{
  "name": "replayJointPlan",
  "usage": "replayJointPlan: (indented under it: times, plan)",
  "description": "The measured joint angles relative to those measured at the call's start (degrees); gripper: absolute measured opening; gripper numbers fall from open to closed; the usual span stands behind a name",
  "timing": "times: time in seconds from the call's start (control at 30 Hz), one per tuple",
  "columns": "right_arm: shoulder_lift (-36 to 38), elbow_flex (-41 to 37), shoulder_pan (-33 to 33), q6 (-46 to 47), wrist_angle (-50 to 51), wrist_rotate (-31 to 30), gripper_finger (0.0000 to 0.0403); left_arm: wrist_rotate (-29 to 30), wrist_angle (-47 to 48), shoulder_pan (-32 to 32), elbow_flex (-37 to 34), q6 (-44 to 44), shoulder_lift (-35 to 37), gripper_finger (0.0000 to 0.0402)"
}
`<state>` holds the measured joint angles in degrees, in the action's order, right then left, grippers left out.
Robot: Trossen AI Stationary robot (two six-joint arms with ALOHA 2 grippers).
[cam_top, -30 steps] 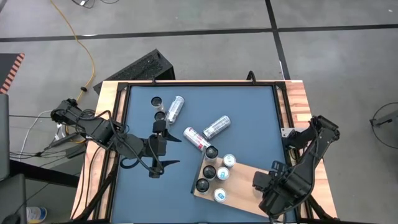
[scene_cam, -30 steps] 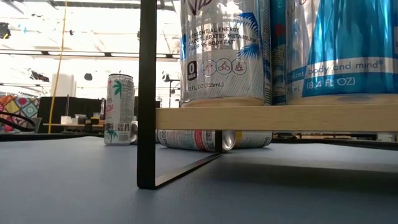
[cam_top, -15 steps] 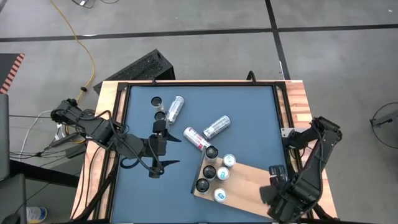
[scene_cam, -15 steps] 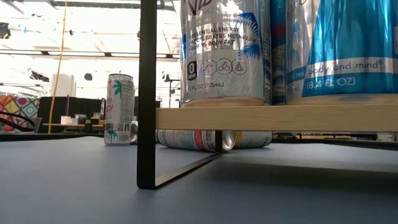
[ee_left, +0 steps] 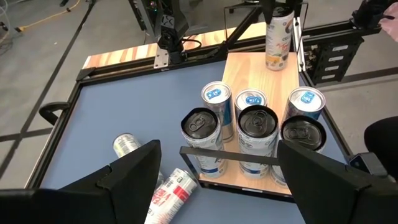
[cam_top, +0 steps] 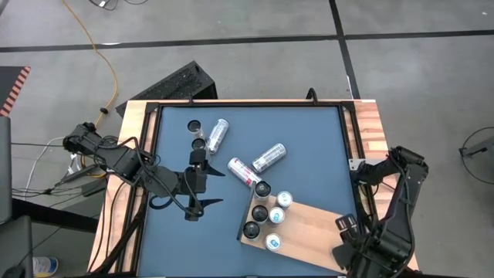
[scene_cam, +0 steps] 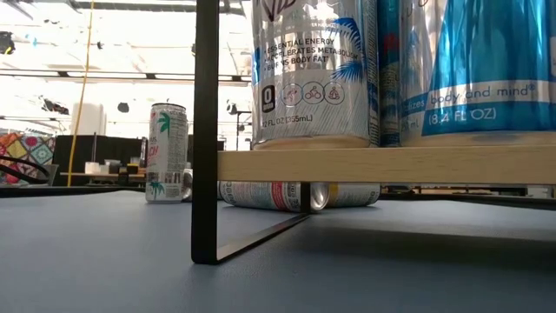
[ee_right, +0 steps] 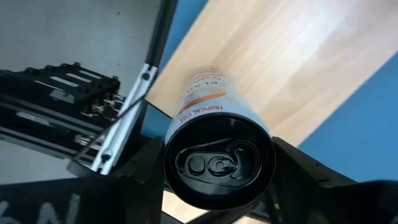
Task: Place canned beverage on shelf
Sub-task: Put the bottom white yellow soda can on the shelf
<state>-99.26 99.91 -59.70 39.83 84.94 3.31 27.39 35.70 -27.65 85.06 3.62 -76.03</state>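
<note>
The flat rectangular light-brown wooden shelf (cam_top: 309, 224) is being used as the reference landmark; it is lying askew on the blue-grey tabletop (cam_top: 309, 139), and in the low view it is being carried clear of that surface by a thin black metal frame (scene_cam: 205, 130).

A white-and-orange cylindrical beverage can with a black lid (ee_right: 219, 163) is being gripped by the right gripper (ee_right: 219, 186) over the shelf's outer corner, the end farthest from the cluster. The two dark fingers are being pressed against opposite sides of the can body, just under the lid. In the left wrist view the same can (ee_left: 278, 34) is being shown upright at the far end of the board; whether its base is touching the wood cannot be told. From above, this can is being hidden by the right arm (cam_top: 386, 232).

Six upright cans (cam_top: 268, 215) are being kept in a cluster at the shelf's opposite end, three black-topped and three silver-blue.

Off the shelf, three silver cans are lying on their sides on the tabletop: one red-banded (cam_top: 243, 171) just beside the cluster end, a second (cam_top: 268, 157) near it, a third (cam_top: 218, 134) well apart. Two black-topped cans are standing beside that third can.

The left gripper (cam_top: 202, 185) is being held over the tabletop, well apart from the shelf, with its jaws spread wide and holding nothing.
</note>
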Motion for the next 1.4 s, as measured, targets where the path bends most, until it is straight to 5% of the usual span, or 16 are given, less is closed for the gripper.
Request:
replayJointPlan:
  times: [0.6,0.97,1.4]
  plan:
    - [-0.3,0.1,-0.7,-3.7,-1.6,-0.3,0.0214,0.0,0.0,0.0,0.0,1.8,0.0,0.0309]
    - [-0.4,0.0,-0.2,3.2,-2.1,0.2,0.0248,0.0,0.0,0.0,0.0,1.8,0.0,0.0309]
    - [-0.4,-0.1,2.0,3.9,-3.5,5.5,0.025,0.0,0.0,0.0,0.0,1.3,0.0,0.0309]
